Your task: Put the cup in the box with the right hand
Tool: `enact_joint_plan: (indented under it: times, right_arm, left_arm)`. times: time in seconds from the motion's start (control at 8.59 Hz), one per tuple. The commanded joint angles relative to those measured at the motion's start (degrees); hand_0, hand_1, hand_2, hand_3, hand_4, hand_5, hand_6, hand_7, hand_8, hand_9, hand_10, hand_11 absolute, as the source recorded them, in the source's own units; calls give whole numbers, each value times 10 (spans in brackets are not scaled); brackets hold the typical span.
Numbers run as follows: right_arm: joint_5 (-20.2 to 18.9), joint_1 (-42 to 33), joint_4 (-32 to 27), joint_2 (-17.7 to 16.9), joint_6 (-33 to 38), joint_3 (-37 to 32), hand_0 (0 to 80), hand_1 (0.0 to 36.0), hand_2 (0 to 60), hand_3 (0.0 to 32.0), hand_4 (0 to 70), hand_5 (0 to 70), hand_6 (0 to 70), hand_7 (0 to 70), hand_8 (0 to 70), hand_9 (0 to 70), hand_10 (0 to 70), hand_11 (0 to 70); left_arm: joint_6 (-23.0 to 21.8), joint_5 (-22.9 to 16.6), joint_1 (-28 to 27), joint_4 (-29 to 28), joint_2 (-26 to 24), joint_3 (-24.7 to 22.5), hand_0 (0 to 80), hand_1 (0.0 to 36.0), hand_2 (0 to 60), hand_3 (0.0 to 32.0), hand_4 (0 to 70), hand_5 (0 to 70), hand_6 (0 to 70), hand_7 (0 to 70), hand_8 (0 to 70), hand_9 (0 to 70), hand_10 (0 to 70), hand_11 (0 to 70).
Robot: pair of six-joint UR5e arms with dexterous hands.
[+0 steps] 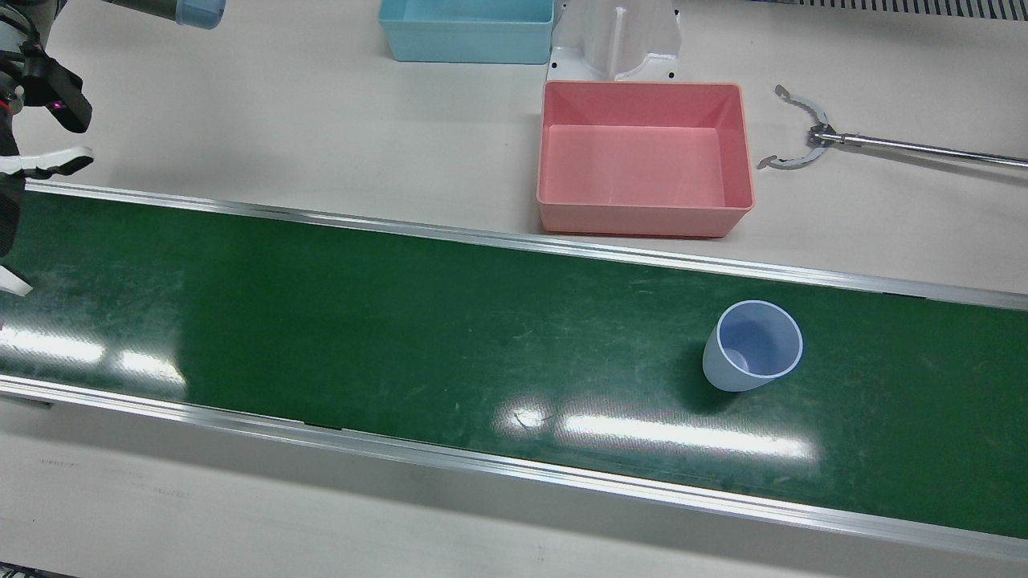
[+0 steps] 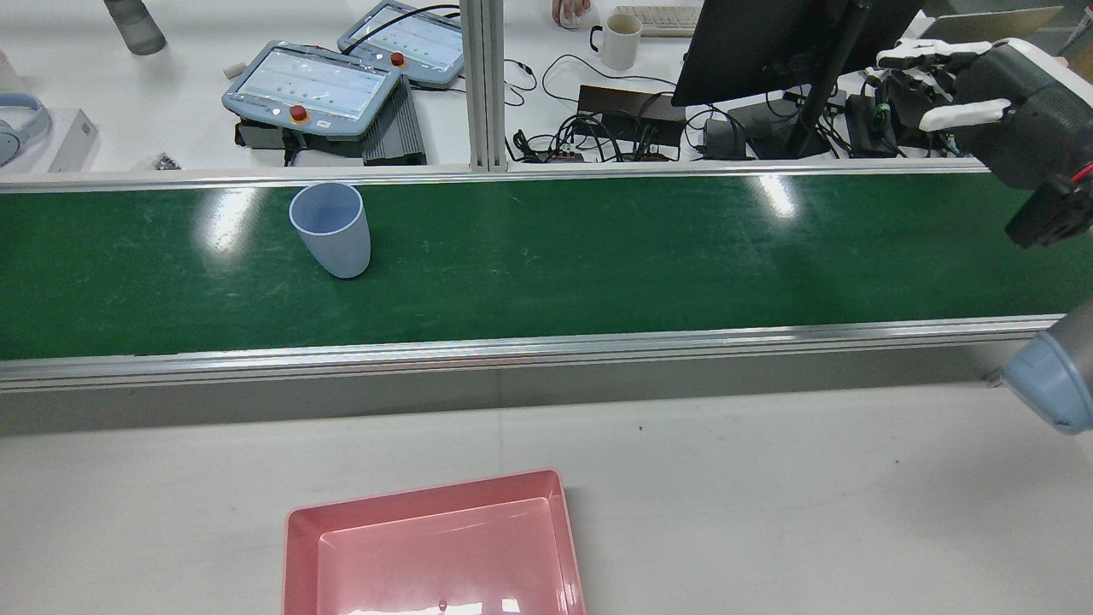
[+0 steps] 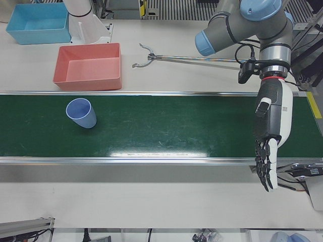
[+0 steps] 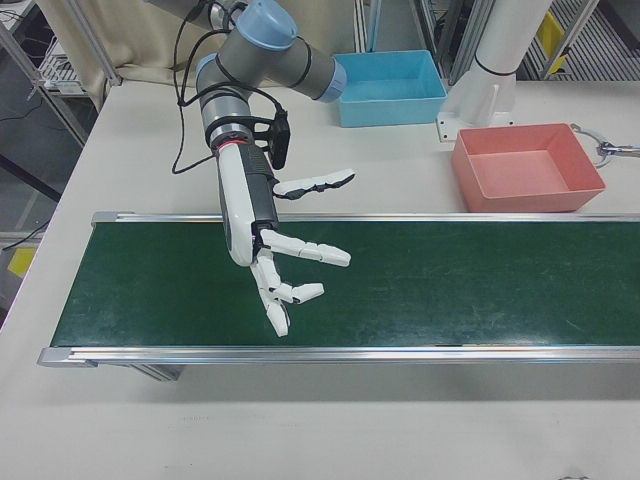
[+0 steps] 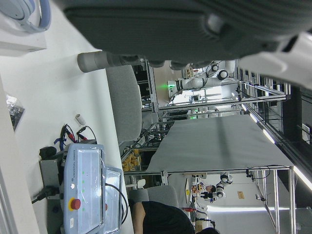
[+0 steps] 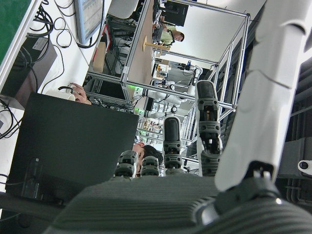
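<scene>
The cup (image 1: 753, 346) stands upright on the green belt (image 1: 401, 321), mouth up, on the side before the left arm. Nothing touches it. The pink box (image 1: 645, 157) sits on the table just beyond the belt's rail, a little toward the middle from the cup, and holds nothing. A blue box (image 1: 466, 29) lies farther back, beside a white pedestal (image 1: 614, 40). A metal reacher (image 1: 867, 143) rests on the table beside the pink box.

The right hand (image 4: 275, 250) hangs over the belt's other end, well apart from the cup, its fingers (image 4: 315, 254) spread and grasping nothing. The left hand (image 3: 270, 136) hangs over its own end of the belt, fingers straight and pointing nearly level out past the near rail, also holding nothing.
</scene>
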State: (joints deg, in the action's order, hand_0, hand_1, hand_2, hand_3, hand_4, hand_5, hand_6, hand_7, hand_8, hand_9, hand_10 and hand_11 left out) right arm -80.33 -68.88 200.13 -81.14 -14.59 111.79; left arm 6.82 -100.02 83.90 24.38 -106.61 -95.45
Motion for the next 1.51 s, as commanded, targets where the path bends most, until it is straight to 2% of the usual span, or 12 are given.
enact_joint_plan:
  times: [0.0,0.81,1.16,1.4]
  right_arm:
    - [0,1,0,2,0,-3,565,128,0,0,366,53,104,465,14,101,64,111]
    - [0,1,1,3,0,-5,565,128,0,0,365,53,103,462,12,97,63,109]
    - [0,1,1,2,0,-5,566,130,0,0,375,52,109,489,14,106,66,113]
    - [0,1,1,3,0,-5,566,130,0,0,367,53,106,475,13,103,65,111]
  left_arm:
    - [0,0,-1,0,0,0,0,0,0,0,0,0,0,0,0,0,0,0]
    - [0,0,0,0,0,0,0,0,0,0,0,0,0,0,0,0,0,0]
    - [0,0,-1,1,0,0,0,0,0,0,0,0,0,0,0,0,0,0]
    - [0,0,0,0,0,0,0,0,0,0,0,0,0,0,0,0,0,0]
